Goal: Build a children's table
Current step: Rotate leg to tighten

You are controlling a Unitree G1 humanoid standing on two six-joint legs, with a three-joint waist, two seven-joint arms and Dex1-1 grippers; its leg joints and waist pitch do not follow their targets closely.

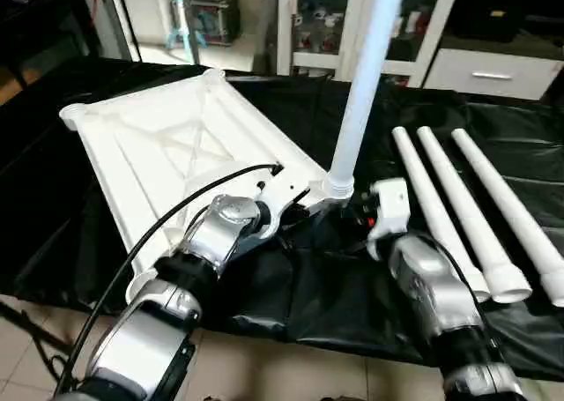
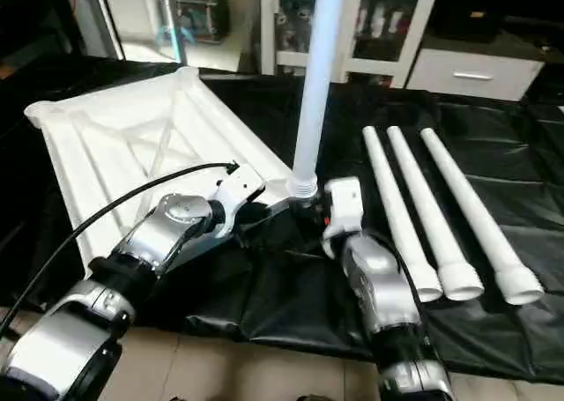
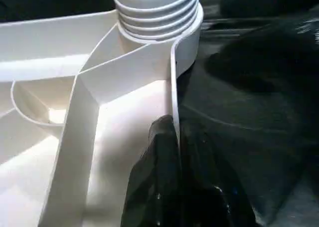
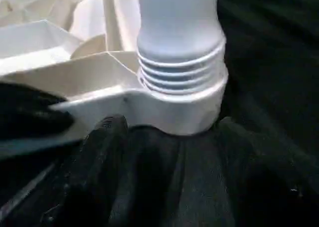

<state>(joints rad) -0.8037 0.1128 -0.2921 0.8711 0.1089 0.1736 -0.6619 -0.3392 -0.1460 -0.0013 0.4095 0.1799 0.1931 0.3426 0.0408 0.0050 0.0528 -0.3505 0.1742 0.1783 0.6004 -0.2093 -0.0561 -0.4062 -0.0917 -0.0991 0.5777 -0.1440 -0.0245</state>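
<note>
Head views. The white plastic rectangular table top (image 1: pixel 189 150) lies upside down on the black plastic sheet (image 1: pixel 370 286), ribbed X-braced underside facing up. One long tapered white tube leg (image 1: pixel 363 84) stands upright in the round corner socket (image 1: pixel 337 188) nearest the robot's right side. Three spare white tube legs (image 1: pixel 458 216) lie side by side on the sheet, well apart from the top. A white glass-door cabinet (image 1: pixel 352 22) stands behind. The left gripper (image 1: pixel 295 203) reaches in to the top's edge just beside the socket; the right gripper (image 1: pixel 357 211) sits at the foot of the upright leg.

Left wrist view. The left gripper's black fingers (image 3: pixel 164 167) are pinched closed on the thin white rim wall (image 3: pixel 174 87) of the top, one each side. The leg's threaded end (image 3: pixel 157 15) shows several ridges above the socket.

Right wrist view. Threads (image 4: pixel 179 72) visible above the socket collar, so the leg looks not fully seated, in my judgement. One black finger (image 4: pixel 99 152) of the right gripper lies below the socket, not on the leg; the jaws are partly open.

Step in hand, judged: screwing the first leg home. To do well: hold the rim clamp firm so the top cannot spin, grip low on the leg, keep it vertical to avoid cross-threading, turn until the ridges vanish.
</note>
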